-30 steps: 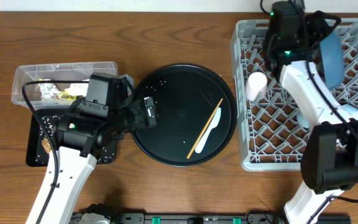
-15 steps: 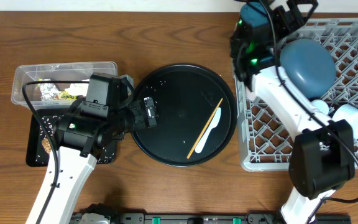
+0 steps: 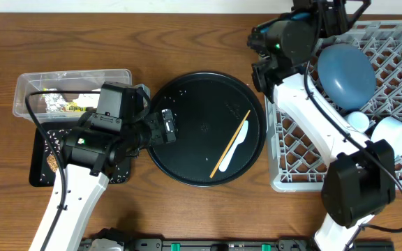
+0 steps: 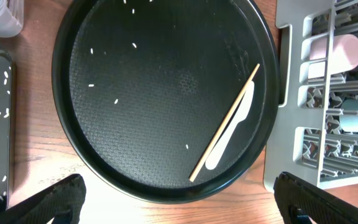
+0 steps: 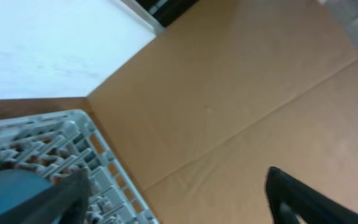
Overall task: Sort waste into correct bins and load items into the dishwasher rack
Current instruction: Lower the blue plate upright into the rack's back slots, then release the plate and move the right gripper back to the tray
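Tub [image 3: 68,72] left, round tray [image 3: 201,132] ctr w/ chopstick [image 3: 230,144], spoon [image 3: 239,148], rack [image 3: 300,150] right

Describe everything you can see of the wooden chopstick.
The wooden chopstick is a thin, straight stick of pale wood, whole as far as it shows. It lies flat on the right part of the round black tray, slanting from lower left to upper right, with its lower end near the tray's rim. It rests against the white plastic spoon, running along the spoon's left edge. Nothing else touches it.
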Tool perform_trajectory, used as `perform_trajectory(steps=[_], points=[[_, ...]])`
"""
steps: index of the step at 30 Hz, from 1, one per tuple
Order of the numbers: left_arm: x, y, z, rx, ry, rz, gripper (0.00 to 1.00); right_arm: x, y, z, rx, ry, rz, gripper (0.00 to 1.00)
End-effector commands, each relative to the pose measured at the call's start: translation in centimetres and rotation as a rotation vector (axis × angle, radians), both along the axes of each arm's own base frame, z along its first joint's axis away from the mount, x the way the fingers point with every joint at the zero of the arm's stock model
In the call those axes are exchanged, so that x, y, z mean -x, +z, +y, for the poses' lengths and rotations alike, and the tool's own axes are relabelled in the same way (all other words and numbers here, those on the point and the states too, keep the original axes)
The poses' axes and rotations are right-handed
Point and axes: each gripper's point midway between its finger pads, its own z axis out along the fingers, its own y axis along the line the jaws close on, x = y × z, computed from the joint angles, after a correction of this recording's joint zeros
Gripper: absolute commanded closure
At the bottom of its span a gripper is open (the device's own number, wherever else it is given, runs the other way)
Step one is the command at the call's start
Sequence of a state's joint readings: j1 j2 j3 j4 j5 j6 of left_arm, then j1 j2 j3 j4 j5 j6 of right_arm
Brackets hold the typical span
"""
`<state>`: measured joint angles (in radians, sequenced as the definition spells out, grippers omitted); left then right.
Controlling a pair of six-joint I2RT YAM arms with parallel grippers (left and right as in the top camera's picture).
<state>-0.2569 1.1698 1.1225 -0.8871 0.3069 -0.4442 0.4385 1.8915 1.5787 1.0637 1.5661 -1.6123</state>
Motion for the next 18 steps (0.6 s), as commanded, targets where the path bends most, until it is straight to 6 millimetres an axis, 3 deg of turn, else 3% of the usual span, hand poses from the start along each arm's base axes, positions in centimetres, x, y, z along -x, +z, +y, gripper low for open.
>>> perform_trajectory(steps=[1,8,18], points=[[-0.1,-0.2,0.3,-0.016,0.003,0.000,0.02,2.0,3.1,-0.3,-0.033,0.001,-0.037,0.11],[-0.1,-0.2,0.3,-0.016,0.002,-0.001,0.02,4.7,6.6,-1.7,-0.074,0.003,-0.126,0.08],[-0.1,-0.2,0.3,-0.016,0.002,-0.001,0.02,7.6,9.3,-2.8,-0.110,0.011,-0.197,0.06]])
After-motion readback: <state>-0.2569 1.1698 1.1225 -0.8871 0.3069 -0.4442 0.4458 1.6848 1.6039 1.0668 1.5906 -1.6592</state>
